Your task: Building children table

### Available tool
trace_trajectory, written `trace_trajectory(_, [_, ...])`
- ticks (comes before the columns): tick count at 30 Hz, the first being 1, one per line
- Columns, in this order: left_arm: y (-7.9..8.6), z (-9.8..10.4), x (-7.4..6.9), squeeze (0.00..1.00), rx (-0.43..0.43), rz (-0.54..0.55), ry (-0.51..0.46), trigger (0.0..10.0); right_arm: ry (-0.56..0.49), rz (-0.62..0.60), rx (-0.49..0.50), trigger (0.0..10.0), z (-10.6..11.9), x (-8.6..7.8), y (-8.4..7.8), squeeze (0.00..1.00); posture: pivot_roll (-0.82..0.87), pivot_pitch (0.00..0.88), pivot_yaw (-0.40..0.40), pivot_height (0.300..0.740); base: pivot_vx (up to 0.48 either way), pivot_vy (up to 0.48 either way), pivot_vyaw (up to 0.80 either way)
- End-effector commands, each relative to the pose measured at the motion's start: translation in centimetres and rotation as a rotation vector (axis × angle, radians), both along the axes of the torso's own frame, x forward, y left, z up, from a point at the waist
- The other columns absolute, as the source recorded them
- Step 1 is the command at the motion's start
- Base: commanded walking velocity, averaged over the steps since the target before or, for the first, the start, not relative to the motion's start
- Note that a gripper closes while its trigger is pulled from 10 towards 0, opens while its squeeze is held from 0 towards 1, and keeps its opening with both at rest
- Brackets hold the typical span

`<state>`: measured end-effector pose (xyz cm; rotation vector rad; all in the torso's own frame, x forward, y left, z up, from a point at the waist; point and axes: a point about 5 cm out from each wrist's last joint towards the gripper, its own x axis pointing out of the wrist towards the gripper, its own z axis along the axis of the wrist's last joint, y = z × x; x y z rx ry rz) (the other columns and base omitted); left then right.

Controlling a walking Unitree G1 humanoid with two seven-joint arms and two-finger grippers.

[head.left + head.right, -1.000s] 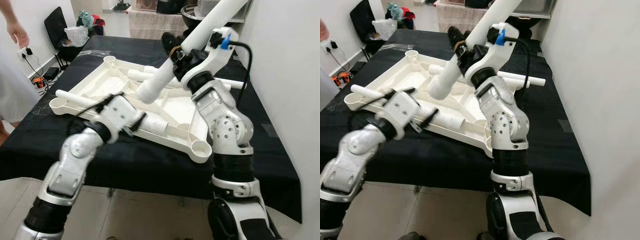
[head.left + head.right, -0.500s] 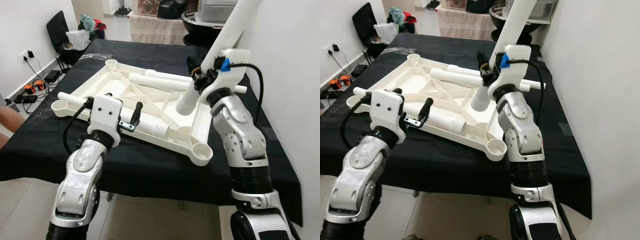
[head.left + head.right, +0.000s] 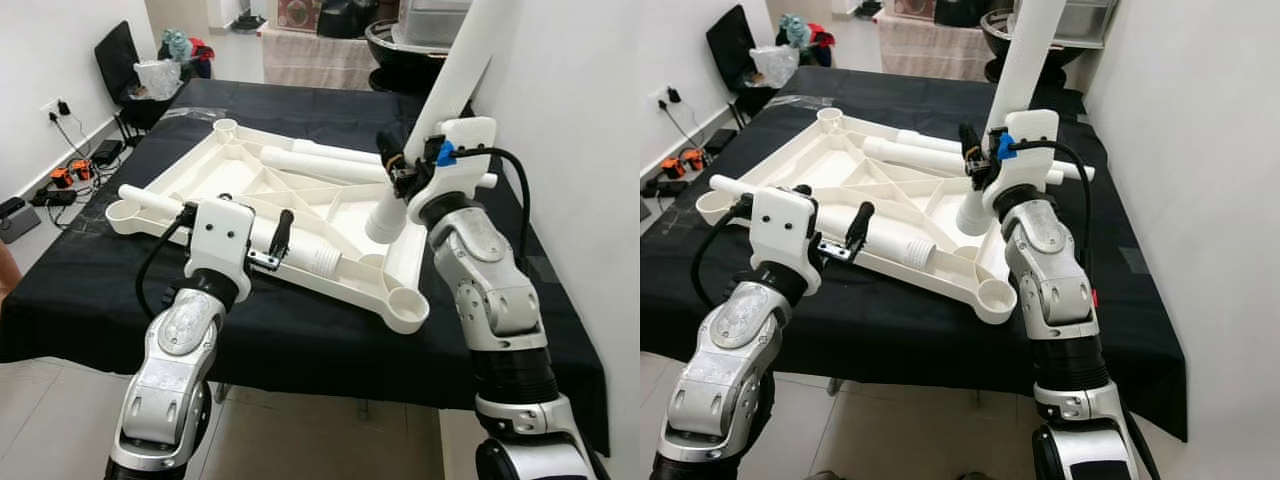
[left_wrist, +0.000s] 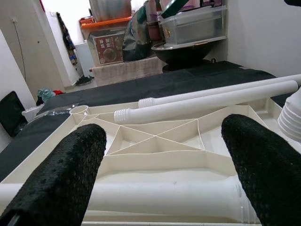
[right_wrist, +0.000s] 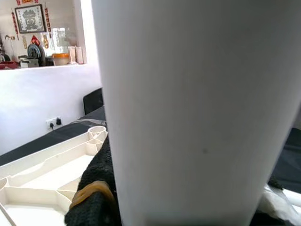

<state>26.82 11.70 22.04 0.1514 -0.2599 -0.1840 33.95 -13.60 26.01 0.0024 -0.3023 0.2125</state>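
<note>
White plastic tabletop (image 3: 300, 195): lies upside down on the black cloth, ribbed underside up, a round socket at each corner.
Black cloth (image 3: 320, 330): covers the work table and hangs over its near edge.
Right gripper (image 3: 397, 178): raised over the right part of the tabletop, clenched around a white table leg.
Held leg (image 3: 450, 95): long white tube, tilted steeply, upper end rising out of the top of the head view; threaded lower end (image 3: 383, 228) hangs just above the tabletop's recess, near the right rim.
Near-right socket (image 3: 405, 300): open, nothing screwed in, closest to the robot.
Left gripper (image 3: 835, 235): hovers at the near edge of the tabletop, fingers (image 4: 66, 176) spread apart, holding nothing.
Loose leg below left gripper (image 4: 155, 200): lies flat inside the tabletop, crosswise between the spread fingers in the left wrist view.
Two further legs (image 3: 325, 165): lie side by side across the far part of the tabletop.
Loose leg's narrow end (image 3: 150, 200): rests on the left corner, jutting outward.
Background: black chair (image 3: 125, 55) and floor cables (image 3: 60, 175) to the left; white wall on the right.
</note>
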Motion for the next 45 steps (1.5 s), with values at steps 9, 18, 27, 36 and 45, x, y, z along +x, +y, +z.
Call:
trace_trajectory(9, [0.1,-0.2,0.1,0.0,-0.033,0.033,0.021,10.0,-0.079,0.026,-0.007,10.0,2.0,0.4,0.1,0.0,0.03,0.037,-0.06,0.74,0.0,-0.254,0.0])
trace_trajectory(18, [-0.8,-0.7,0.5,0.0,-0.14,0.055,0.055,10.0,-0.084,0.205,0.026,10.0,1.8,-0.6,0.6,0.0,0.03,0.049,-0.048,0.74,0.0,0.0,0.0])
trace_trajectory(27, [-0.5,-1.2,1.6,0.0,-0.163,0.071,0.071,10.0,-0.064,0.241,0.011,10.0,1.3,-0.7,0.9,0.0,0.04,0.079,-0.025,0.74,0.0,0.0,0.0])
trace_trajectory(36, [0.3,-1.2,2.0,0.0,-0.18,0.086,0.083,10.0,-0.073,0.226,0.028,10.0,1.4,-0.8,0.8,0.0,0.04,0.101,-0.009,0.74,0.0,0.324,0.0])
trace_trajectory(45, [0.8,-0.8,3.4,0.0,-0.213,0.079,0.087,10.0,-0.085,0.187,0.001,10.0,1.7,-1.1,0.2,0.0,0.03,0.112,0.014,0.74,0.0,0.107,0.0])
